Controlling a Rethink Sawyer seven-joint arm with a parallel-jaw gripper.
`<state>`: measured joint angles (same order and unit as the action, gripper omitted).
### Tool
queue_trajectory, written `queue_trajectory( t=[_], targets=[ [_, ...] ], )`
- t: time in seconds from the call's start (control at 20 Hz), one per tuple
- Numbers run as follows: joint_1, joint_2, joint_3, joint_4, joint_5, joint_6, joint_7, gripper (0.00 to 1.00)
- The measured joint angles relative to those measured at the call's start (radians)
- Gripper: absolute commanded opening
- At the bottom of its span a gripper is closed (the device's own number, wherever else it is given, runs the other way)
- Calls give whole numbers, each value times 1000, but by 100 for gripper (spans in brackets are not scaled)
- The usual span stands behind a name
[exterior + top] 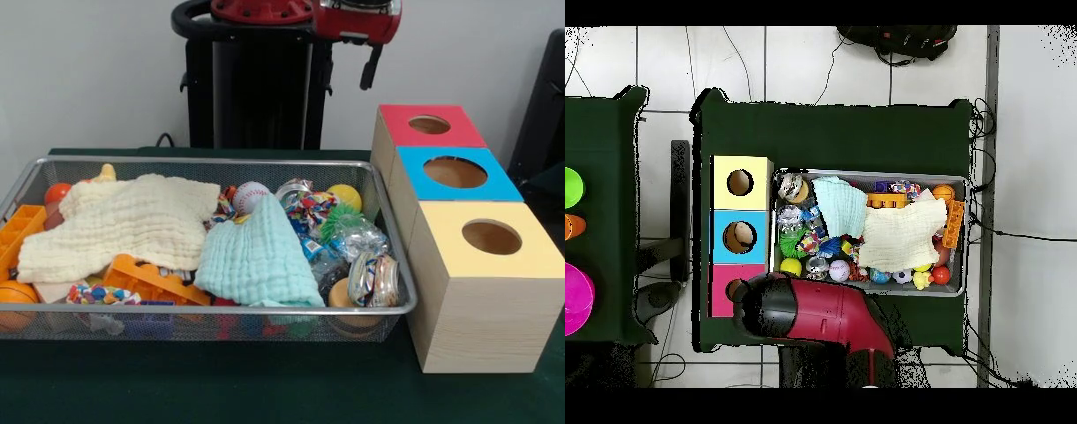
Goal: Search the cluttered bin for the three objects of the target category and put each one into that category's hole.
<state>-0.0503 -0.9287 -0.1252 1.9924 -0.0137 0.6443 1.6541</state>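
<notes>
The wire mesh bin (212, 161) is full of clutter; it also shows in the overhead view (865, 173). One multi-coloured rope bundle (101, 294) lies at the near left, partly under a cream cloth. Another rope bundle (305, 210) lies right of centre, beside the spiky green ball (334, 221). A third shows only as a bit of coloured rope (222, 210) by the baseball. The blue-topped box's hole (455, 171) (739, 236) is the middle one of three. My gripper (371, 69) hangs high at the far side, left of the red box, away from the bin.
A cream cloth (124, 225) and a mint cloth (256, 261) cover much of the bin. Crinkly wrappers (357, 237), orange plastic blocks (154, 281), a baseball (251, 196) and balls lie around them. The red-topped hole (430, 124) and the yellow-topped hole (491, 237) flank the blue one.
</notes>
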Motion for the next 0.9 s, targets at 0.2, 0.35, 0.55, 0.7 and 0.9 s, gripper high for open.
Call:
queue_trajectory(
  t=[0.2,0.35,0.55,0.7,0.9],
  targets=[
    [-22,28,0,-17,0,0,0,100],
    [-36,47,1,-31,0,-2,0,100],
    [-66,81,1,-47,1,-21,0,100],
    [-83,104,1,-52,1,-49,0,100],
    [-99,141,1,-54,1,-114,0,100]
  ],
)
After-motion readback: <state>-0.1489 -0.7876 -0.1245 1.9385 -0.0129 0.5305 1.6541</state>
